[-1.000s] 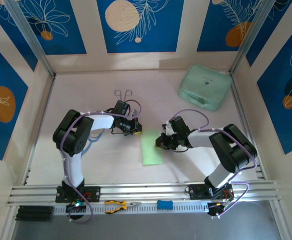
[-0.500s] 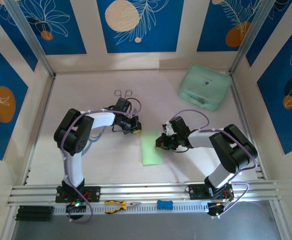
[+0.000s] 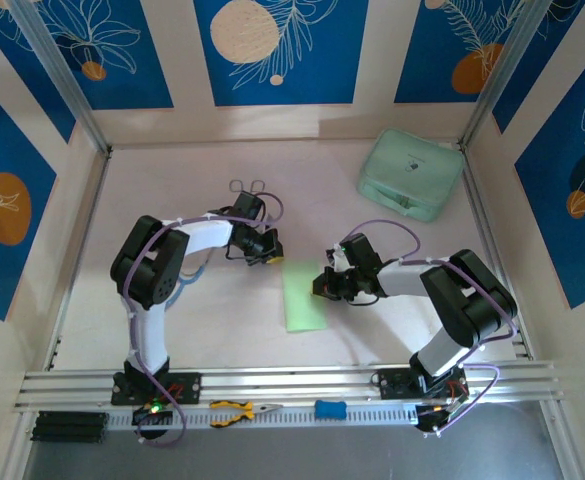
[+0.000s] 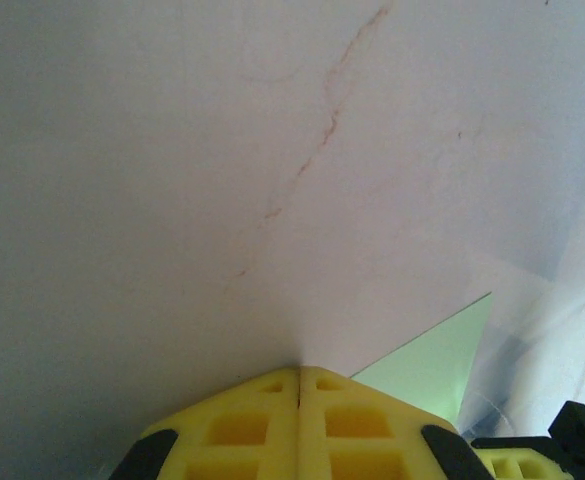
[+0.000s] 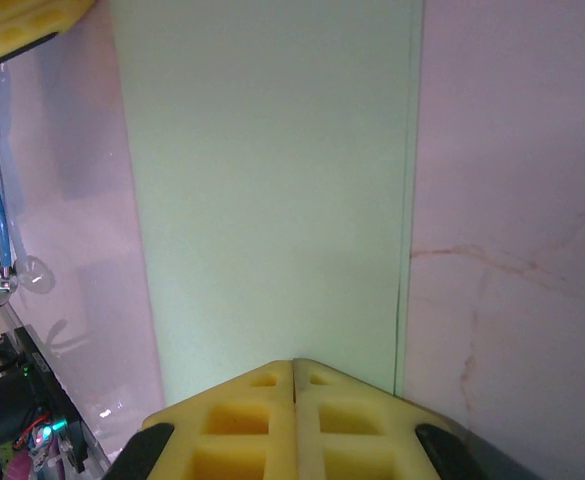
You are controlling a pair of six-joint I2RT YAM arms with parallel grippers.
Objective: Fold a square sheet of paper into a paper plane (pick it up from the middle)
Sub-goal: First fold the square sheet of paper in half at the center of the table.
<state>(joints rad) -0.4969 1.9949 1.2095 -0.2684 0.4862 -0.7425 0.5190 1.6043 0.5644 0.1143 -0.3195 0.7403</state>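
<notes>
Looking down, I cannot see inside the mint case (image 3: pixel 410 175), its lid shut, at the far right of the tabletop (image 3: pixel 222 320). The green sheet of paper (image 3: pixel 302 297), folded to a long strip, lies flat mid-tabletop, its right edge partly covered by my right tool (image 3: pixel 319 290). Both tools are nearly closed; my left tool (image 3: pixel 269 256) sits just beside the strip's far left corner.

The sheet of paper (image 3: pixel 302 297) is plain light green, the case (image 3: pixel 411 175) mint green. The table (image 3: pixel 202 320) is pale pinkish white with faint reddish veins. Wall panels (image 3: pixel 312 60) are blue with white leaf outlines and orange or cream discs. The cables (image 3: pixel 384 223) are purple
</notes>
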